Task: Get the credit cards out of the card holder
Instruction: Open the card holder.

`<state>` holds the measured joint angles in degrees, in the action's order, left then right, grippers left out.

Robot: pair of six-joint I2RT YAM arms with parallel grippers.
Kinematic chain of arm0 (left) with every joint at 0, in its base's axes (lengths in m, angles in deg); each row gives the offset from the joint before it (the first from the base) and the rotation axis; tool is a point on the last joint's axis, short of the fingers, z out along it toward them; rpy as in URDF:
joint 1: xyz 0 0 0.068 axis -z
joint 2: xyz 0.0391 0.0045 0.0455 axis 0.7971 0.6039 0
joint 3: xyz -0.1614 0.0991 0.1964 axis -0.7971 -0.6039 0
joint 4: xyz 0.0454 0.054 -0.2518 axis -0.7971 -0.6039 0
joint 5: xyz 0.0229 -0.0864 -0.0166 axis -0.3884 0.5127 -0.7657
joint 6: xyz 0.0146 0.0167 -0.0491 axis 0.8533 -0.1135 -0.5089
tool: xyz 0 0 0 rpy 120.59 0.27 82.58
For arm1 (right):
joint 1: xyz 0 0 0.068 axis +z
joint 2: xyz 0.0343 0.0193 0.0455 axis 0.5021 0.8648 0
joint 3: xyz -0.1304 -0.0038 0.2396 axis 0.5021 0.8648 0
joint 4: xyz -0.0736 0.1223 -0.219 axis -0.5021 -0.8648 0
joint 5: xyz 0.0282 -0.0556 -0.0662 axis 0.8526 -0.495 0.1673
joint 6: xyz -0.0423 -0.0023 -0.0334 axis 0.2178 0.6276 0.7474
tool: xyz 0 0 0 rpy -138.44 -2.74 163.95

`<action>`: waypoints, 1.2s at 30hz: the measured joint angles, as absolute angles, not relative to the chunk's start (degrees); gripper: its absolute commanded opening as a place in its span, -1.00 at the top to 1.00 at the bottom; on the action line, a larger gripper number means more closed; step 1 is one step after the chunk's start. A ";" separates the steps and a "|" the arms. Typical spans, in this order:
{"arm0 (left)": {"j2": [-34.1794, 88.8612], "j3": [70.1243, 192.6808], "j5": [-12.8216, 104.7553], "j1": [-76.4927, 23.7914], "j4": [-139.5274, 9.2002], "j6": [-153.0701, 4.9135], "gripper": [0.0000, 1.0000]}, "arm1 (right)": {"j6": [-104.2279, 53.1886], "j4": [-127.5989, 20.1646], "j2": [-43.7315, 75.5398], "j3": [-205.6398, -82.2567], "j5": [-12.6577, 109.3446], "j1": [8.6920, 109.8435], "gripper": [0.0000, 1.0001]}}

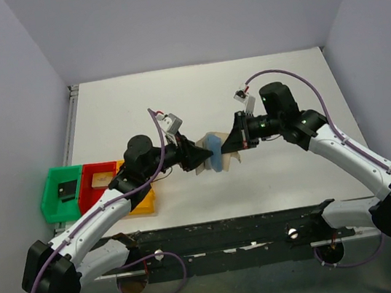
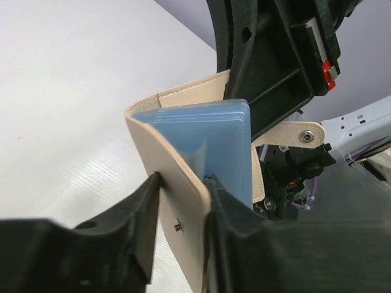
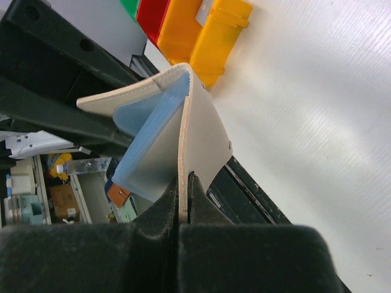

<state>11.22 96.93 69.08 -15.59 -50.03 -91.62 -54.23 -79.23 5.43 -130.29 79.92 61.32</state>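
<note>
Tan card holder [image 1: 214, 151] between two pairs of jaws

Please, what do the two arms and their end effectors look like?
The left arm and right arm have white shells and black joints. A purple cable loops along each. The left end effector and right end effector are black, angular, two-fingered.
</note>
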 measured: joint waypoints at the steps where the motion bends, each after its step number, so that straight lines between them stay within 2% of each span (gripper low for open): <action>1: 11.22 96.93 68.80 -15.59 -50.32 -91.30 0.52 | -54.21 -79.38 5.43 -130.29 79.90 61.32 0.99; 4: 11.22 96.93 68.01 -15.59 -51.17 -90.79 0.98 | -54.01 -79.80 5.41 -130.29 79.95 61.32 0.99; 7: 11.22 96.93 67.84 -15.66 -52.07 -90.40 1.00 | -53.05 -79.86 5.30 -130.29 80.19 61.32 0.99; 8: 11.22 96.93 67.90 -15.66 -52.09 -90.38 1.00 | -52.57 -79.86 5.19 -130.29 80.51 61.32 0.94; 12: 11.18 96.93 68.91 -15.66 -51.30 -91.58 1.00 | -51.39 -79.71 4.10 -130.20 81.91 61.32 0.48; 14: 11.09 96.93 69.78 -15.70 -50.58 -92.63 1.00 | -51.09 -79.19 3.16 -129.85 82.74 61.32 0.33; 18: 10.83 96.93 71.70 -16.64 -49.22 -95.54 1.00 | -50.50 -77.02 1.41 -128.54 84.14 61.32 0.29; 20: 10.48 96.93 72.67 -17.61 -48.42 -97.35 1.00 | -50.08 -76.65 0.82 -128.02 84.43 61.32 0.35; 21: 10.30 96.93 73.10 -17.93 -47.89 -98.14 1.00 | -49.88 -76.61 0.65 -127.86 84.47 61.32 0.43; 25: 10.15 96.93 73.89 -18.46 -46.71 -100.39 1.00 | -48.55 -76.83 0.62 -127.80 84.43 61.32 0.99; 29: 10.30 96.97 74.55 -18.68 -46.67 -102.09 0.99 | -47.57 -77.20 0.78 -127.80 84.27 61.32 0.99; 30: 10.59 97.17 74.72 -18.72 -46.86 -102.38 0.83 | -47.59 -77.24 0.78 -127.80 84.32 61.32 0.99; 33: 12.69 98.70 75.29 -18.72 -48.28 -102.75 -0.09 | -48.59 -77.02 0.78 -127.80 84.60 61.32 0.99; 35: 13.54 99.00 75.49 -18.74 -48.37 -103.29 -0.49 | -49.60 -76.85 0.82 -127.80 84.95 61.32 0.99; 36: 13.67 98.91 75.75 -18.81 -48.55 -103.56 -0.60 | -50.19 -76.76 0.93 -127.80 85.17 61.32 0.99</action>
<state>13.67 98.91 75.75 -18.81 -48.55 -103.56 -50.19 -76.76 0.93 -127.80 85.17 61.32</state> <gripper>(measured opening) 0.556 0.025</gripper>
